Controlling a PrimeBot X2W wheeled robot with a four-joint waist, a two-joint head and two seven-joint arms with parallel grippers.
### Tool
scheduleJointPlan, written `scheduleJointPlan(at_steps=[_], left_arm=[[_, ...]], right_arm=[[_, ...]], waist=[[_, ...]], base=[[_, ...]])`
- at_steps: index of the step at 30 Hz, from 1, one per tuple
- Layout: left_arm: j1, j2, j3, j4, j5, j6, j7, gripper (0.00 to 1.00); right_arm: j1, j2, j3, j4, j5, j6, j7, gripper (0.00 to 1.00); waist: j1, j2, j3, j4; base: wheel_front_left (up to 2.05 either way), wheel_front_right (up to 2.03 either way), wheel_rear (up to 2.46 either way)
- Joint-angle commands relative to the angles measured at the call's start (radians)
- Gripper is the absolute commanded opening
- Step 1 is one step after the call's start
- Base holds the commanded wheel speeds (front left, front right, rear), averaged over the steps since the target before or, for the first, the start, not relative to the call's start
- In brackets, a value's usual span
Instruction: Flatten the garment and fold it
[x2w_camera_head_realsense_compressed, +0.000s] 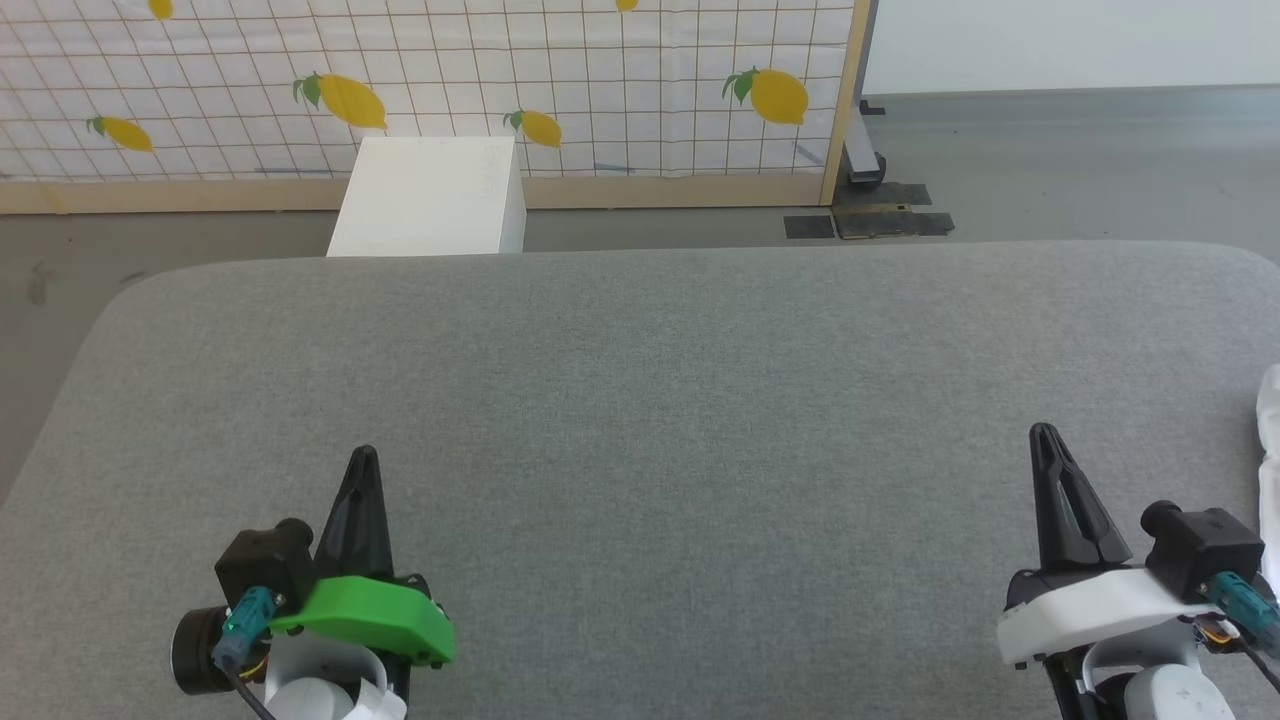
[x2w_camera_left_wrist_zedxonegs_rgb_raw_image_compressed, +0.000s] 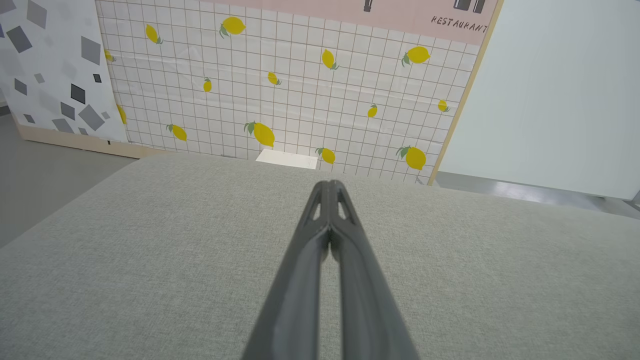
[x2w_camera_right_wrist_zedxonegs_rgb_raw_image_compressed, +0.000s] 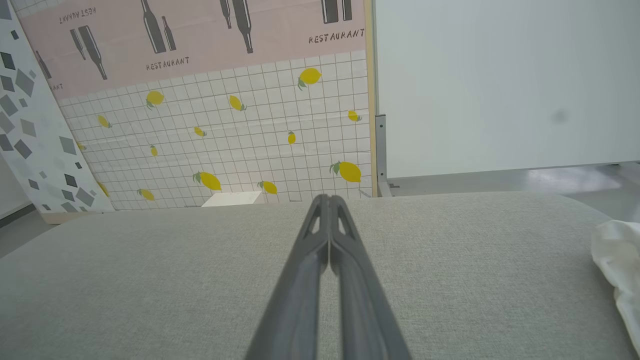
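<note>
left claw (x2w_camera_head_realsense_compressed: 364, 462): sits at the lower left of the head view, above a green housing. the two dark fingers are pressed together along their length and point away from the robot. nothing is between them. the left wrist view confirms this: the tips (x2w_camera_left_wrist_zedxonegs_rgb_raw_image_compressed: 330, 189) meet, with only a thin slit lower down, and they hang over bare grey fabric.

right claw (x2w_camera_head_realsense_compressed: 1046, 436): sits at the lower right of the head view, above a white housing. the fingers are likewise drawn together tip to tip (x2w_camera_right_wrist_zedxonegs_rgb_raw_image_compressed: 327, 201) and hold nothing.

garment (x2w_camera_head_realsense_compressed: 1270, 440): white, crumpled, lying on the desk (x2w_camera_head_realsense_compressed: 700, 400) at its far right side, cut off by the frame edge. it lies near the right claw, on that claw's outer side, and is not touching the fingers. in the right wrist view the garment (x2w_camera_right_wrist_zedxonegs_rgb_raw_image_compressed: 616, 260) shows as a rumpled white heap at the right edge. stitching and patch cannot be made out.

desk: covered in grey woven fabric, with rounded far corners.

surroundings: a white box (x2w_camera_head_realsense_compressed: 430, 195) stands on the floor (x2w_camera_head_realsense_compressed: 1050, 160) just beyond the far desk edge, in front of a lemon-print grid panel (x2w_camera_head_realsense_compressed: 600, 90).
</note>
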Motion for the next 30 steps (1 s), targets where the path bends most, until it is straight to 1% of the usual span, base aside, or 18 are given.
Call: scheduleJointPlan(at_steps=[1,30], left_arm=[[0.003,-0.002,0.003,-0.006,0.012,-0.003,0.004,0.0],[0.018,-0.015,0.022,-0.044,0.077,-0.015,0.059,0.0]], right_arm=[[0.002,0.0,0.003,-0.007,-0.008,0.0,0.006,0.0],[0.011,0.001,0.018,-0.042,-0.046,0.0,0.056,0.0]], waist=[[0.0001,0.0005,0.0,0.0],[0.0001,0.0025,0.004,-0.001]], base=[[0.0,0.0,0.0],[0.0,0.0,0.0]])
